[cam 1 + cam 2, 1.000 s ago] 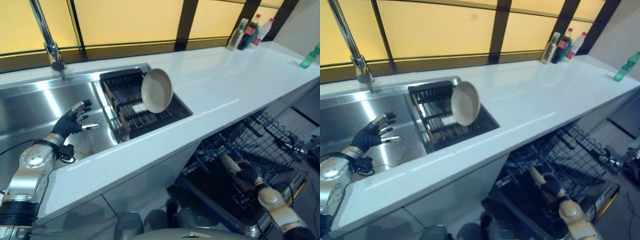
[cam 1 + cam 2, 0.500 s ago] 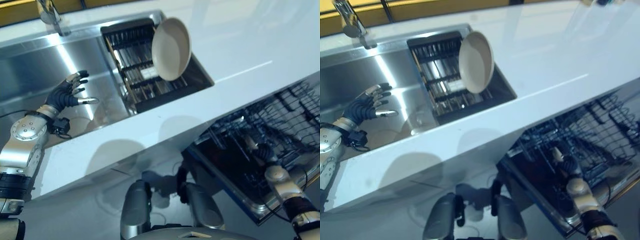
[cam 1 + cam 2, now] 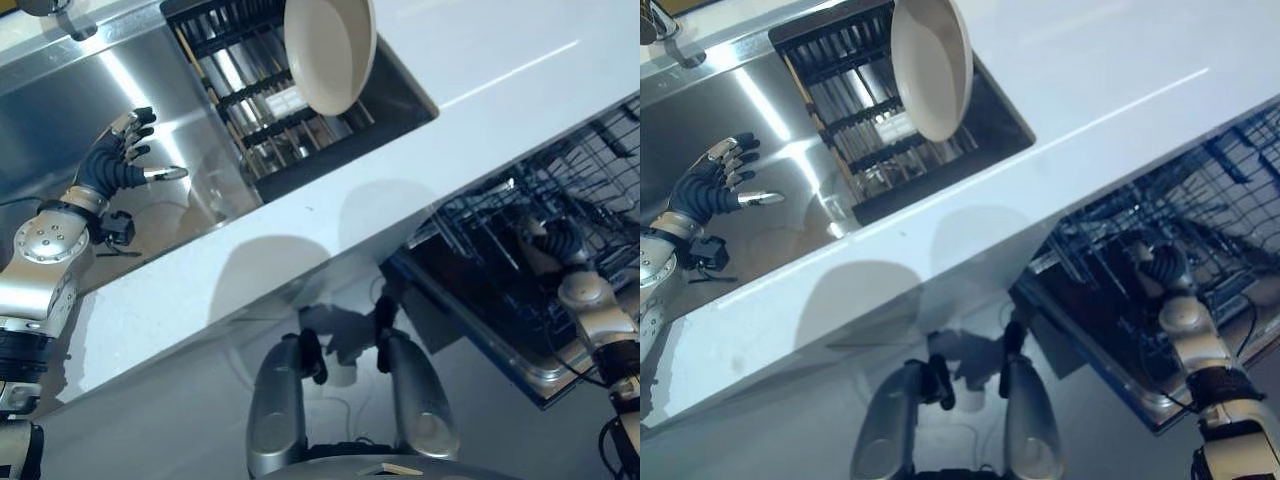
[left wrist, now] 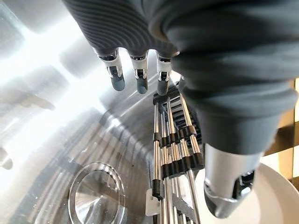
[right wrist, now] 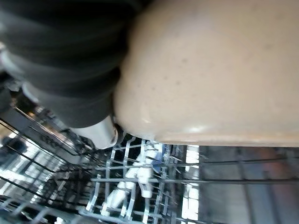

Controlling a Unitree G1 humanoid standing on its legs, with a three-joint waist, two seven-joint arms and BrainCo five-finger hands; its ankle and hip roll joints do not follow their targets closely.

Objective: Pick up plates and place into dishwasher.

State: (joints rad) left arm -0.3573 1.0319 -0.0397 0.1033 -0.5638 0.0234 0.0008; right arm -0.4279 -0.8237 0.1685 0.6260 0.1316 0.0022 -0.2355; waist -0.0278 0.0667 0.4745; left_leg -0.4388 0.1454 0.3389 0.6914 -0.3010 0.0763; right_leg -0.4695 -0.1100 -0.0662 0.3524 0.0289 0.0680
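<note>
Now right hand (image 3: 556,243) grips beige glossy plate (image 5: 210,70) over dishwasher rack (image 3: 600,160); left hand (image 3: 118,160) open.

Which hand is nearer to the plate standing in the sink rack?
Left. The left hand hovers over the sink beside the plate; the right hand is down at the dishwasher rack.

A cream plate (image 5: 210,70) fills the right hand (image 3: 555,243), against its dark ribbed cover. Below it the dishwasher rack (image 5: 140,186) is dark wire with white clips. By the left hand (image 3: 115,160), silver fingers dark-tipped, lies the shiny steel sink (image 3: 60,120); past its fingers a black dish rack (image 3: 850,110) holds another cream plate (image 3: 930,65). The counter (image 3: 500,60) is white
</note>
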